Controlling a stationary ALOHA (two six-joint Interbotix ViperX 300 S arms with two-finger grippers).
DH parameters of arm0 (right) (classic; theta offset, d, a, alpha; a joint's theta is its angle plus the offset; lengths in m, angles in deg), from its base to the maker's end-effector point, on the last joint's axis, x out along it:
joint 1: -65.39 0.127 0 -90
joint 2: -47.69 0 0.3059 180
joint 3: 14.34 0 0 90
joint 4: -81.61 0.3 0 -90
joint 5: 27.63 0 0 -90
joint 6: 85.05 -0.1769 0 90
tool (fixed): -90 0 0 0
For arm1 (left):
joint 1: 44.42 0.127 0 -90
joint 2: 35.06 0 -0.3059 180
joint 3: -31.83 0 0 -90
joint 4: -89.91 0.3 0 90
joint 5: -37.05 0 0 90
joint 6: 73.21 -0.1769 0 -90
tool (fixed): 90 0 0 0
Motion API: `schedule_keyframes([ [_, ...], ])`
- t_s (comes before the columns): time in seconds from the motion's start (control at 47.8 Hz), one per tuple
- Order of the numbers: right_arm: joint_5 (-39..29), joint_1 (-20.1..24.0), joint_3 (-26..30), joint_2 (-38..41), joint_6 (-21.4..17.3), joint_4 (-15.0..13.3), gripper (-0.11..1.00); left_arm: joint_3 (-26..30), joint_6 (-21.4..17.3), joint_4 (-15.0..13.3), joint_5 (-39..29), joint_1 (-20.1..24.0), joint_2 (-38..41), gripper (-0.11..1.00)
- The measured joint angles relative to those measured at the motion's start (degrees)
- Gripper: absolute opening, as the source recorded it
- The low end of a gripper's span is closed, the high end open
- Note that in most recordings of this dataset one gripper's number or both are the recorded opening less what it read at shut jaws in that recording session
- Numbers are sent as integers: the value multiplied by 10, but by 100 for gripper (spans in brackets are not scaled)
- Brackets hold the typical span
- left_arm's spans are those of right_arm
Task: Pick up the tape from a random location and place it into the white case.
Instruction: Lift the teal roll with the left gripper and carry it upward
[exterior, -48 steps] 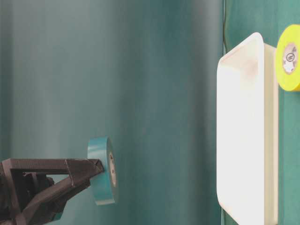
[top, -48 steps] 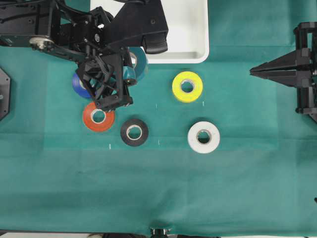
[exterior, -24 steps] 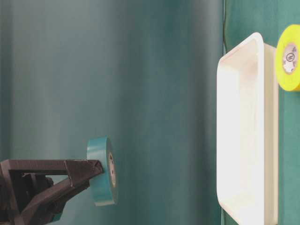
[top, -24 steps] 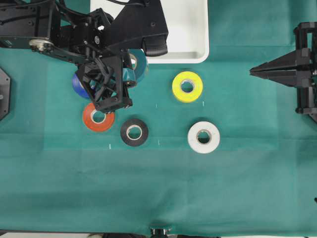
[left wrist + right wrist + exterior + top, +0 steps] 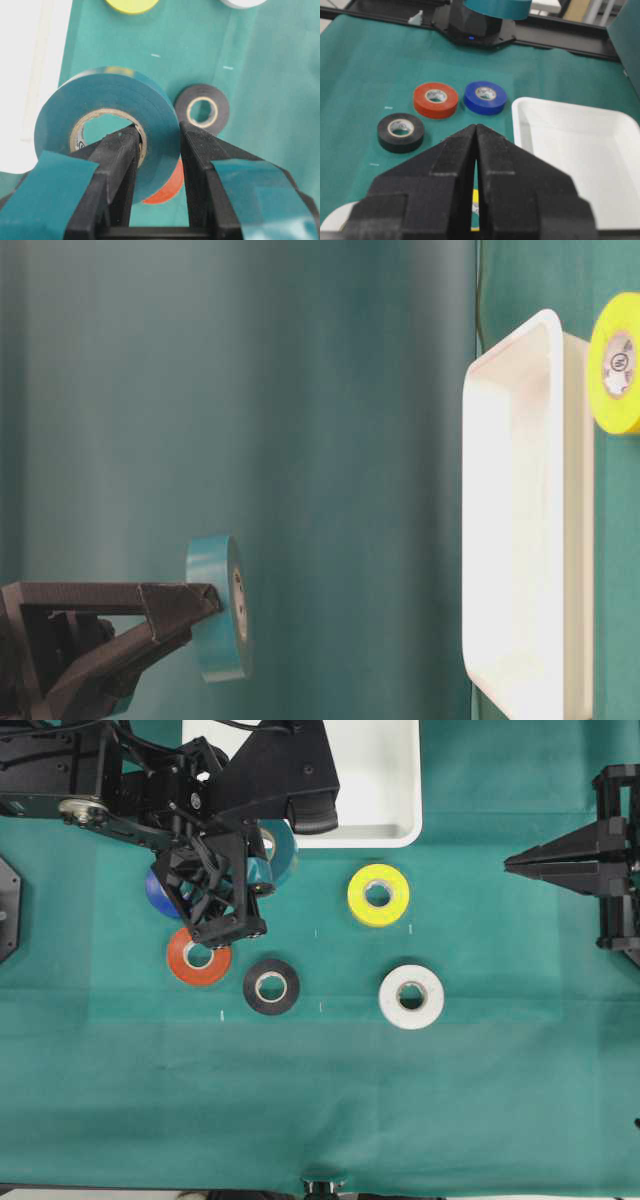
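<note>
The teal tape (image 5: 280,848) hangs in the air just in front of the white case (image 5: 385,780), near its front left corner. My left gripper (image 5: 264,860) is shut on it. In the left wrist view one finger sits inside the pale core and the other against the outer face of the tape (image 5: 110,95). The table-level view shows the tape (image 5: 214,608) held well above the cloth, higher than the case (image 5: 520,520). My right gripper (image 5: 510,865) is shut and empty at the right side, away from the rolls, and also shows in its wrist view (image 5: 476,126).
A blue roll (image 5: 157,892) and an orange roll (image 5: 198,958) lie under my left arm. A black roll (image 5: 271,987), a yellow roll (image 5: 378,895) and a white roll (image 5: 411,996) lie on the green cloth.
My left gripper, with the teal tape in it, has not moved. The right arm has not moved.
</note>
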Motion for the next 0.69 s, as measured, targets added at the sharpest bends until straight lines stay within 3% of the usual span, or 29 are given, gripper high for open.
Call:
schedule_keyframes([
  [0.314, 0, 0, 0, 0, 0, 0, 0, 0, 0, 0, 0, 8, 1, 21],
  [0.691, 0, 0, 0, 0, 0, 0, 0, 10, -28, 1, -5, 80, 0, 21],
])
